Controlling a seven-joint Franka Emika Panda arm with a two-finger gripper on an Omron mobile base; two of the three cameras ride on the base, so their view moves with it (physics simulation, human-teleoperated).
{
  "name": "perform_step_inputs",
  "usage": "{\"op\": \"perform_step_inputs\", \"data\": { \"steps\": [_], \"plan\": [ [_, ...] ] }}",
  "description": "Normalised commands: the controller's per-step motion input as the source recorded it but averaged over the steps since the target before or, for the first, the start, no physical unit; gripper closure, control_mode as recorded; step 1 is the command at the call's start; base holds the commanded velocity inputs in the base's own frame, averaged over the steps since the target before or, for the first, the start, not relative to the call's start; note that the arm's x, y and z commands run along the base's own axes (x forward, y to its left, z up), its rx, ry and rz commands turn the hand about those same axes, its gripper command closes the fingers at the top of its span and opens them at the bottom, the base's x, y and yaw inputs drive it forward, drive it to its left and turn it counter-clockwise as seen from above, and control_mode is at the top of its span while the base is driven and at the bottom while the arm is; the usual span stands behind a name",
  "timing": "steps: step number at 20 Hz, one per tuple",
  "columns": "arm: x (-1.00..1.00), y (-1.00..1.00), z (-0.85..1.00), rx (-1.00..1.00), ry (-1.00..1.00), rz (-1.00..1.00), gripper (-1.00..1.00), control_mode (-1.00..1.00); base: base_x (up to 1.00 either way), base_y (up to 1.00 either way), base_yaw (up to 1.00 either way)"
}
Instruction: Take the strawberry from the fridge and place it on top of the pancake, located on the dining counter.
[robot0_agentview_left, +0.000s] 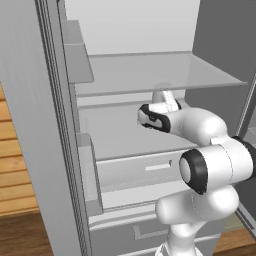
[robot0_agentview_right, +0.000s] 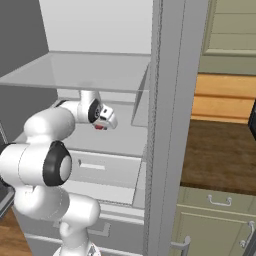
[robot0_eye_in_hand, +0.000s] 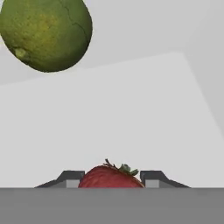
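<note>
Between my gripper's (robot0_eye_in_hand: 111, 180) two dark fingertips (robot0_eye_in_hand: 72, 177) sits the red strawberry (robot0_eye_in_hand: 109, 176), its green leafy top facing away from the camera. The jaws are shut on it. From the right base view, the gripper (robot0_agentview_right: 103, 123) hangs just above the middle shelf of the open fridge (robot0_agentview_right: 90, 70), with a speck of red strawberry (robot0_agentview_right: 100, 127) at its tip. From the left, my white hand (robot0_agentview_left: 155, 116) reaches in under the glass shelf of the fridge (robot0_agentview_left: 150, 70). The pancake and the dining counter are out of view.
A large round green fruit (robot0_eye_in_hand: 46, 33) lies on the pale shelf (robot0_eye_in_hand: 131, 109) beyond the strawberry. The glass shelf (robot0_agentview_right: 75, 67) is close above my hand. The open fridge door (robot0_agentview_left: 30, 125) stands at left, sage-green cabinets (robot0_agentview_right: 215, 220) at right.
</note>
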Motion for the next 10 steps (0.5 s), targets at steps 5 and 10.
{"op": "perform_step_inputs", "data": {
  "steps": [5, 10],
  "plan": [
    [0.0, 0.0, -0.49, 0.0, -0.38, 0.06, 1.0, -1.0, 0.0, 0.0, 0.0],
    [-0.05, 0.0, -0.09, 0.0, -0.18, 0.03, 1.0, -1.0, 0.0, 0.0, 0.0]
  ]
}}
